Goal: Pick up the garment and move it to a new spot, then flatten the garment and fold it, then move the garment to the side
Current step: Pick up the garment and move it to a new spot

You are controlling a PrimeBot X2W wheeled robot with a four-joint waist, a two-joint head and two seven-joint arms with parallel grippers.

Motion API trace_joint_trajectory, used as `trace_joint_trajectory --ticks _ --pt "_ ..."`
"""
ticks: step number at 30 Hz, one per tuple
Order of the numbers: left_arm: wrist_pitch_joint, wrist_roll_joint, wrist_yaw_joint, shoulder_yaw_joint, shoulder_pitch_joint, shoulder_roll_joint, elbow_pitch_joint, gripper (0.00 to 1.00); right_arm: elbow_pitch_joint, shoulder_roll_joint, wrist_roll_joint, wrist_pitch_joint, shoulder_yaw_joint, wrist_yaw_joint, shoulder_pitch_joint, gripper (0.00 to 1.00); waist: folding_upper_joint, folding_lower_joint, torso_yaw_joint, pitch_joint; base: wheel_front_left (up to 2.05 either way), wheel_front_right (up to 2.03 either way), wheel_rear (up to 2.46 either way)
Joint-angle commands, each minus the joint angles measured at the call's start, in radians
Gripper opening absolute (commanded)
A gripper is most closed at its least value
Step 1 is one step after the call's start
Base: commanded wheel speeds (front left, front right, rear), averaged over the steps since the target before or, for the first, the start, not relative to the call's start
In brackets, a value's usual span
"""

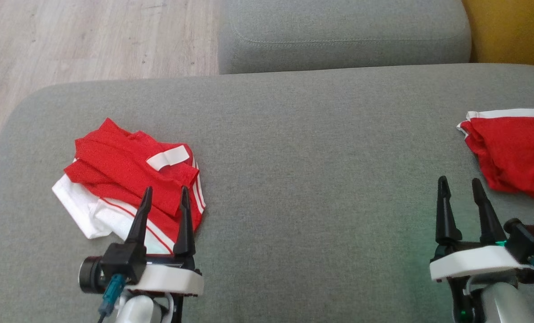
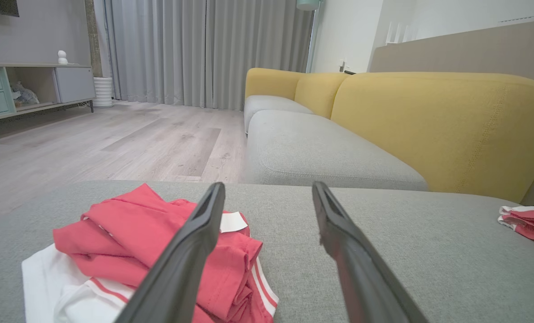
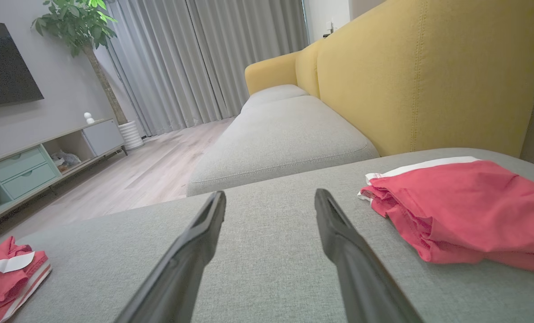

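So, both sets of jaws are spread wide and holding nothing. The left gripper [image 1: 166,190] sits at the lower left of the head view, its tips over the near edge of the crumpled red-and-white fabric garment [image 1: 132,175], which lies on the left part of the grey woven sofa cushion [image 1: 316,157]. The right gripper [image 1: 459,181] is at lower right, near a second red garment with a white band [image 1: 514,152]. My worry: that pile looks layered, so a shallow pinch probably grabs only the top red fold and drags the rest.
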Motion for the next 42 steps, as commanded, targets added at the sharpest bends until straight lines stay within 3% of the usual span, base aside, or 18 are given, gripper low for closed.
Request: trace_joint_trajectory --ticks 1,9,28,42 --pt "-0.005 -0.007 0.007 0.030 -0.019 0.006 -0.035 1.00 -0.036 -0.004 -0.004 -0.013 0.033 -0.001 -0.017 1.00 -0.0001 0.0000 0.002 0.000 0.00 0.00 0.00" --pt "-0.005 0.000 0.010 0.041 -0.012 0.006 -0.036 1.00 -0.046 -0.004 0.016 -0.013 0.090 -0.001 0.001 1.00 -0.0001 0.0000 0.062 -0.013 0.00 0.00 0.00" --pt "-0.005 0.021 -0.003 0.065 0.014 0.006 -0.033 1.00 -0.046 -0.004 0.044 -0.014 0.192 -0.001 0.040 1.00 -0.0001 0.0000 0.286 -0.050 0.00 0.00 0.00" --pt "-0.005 0.029 -0.017 0.070 -0.006 0.006 -0.021 1.00 -0.044 -0.004 0.035 -0.014 0.194 -0.001 0.033 1.00 -0.0001 0.0000 0.313 -0.022 0.00 0.00 0.00"
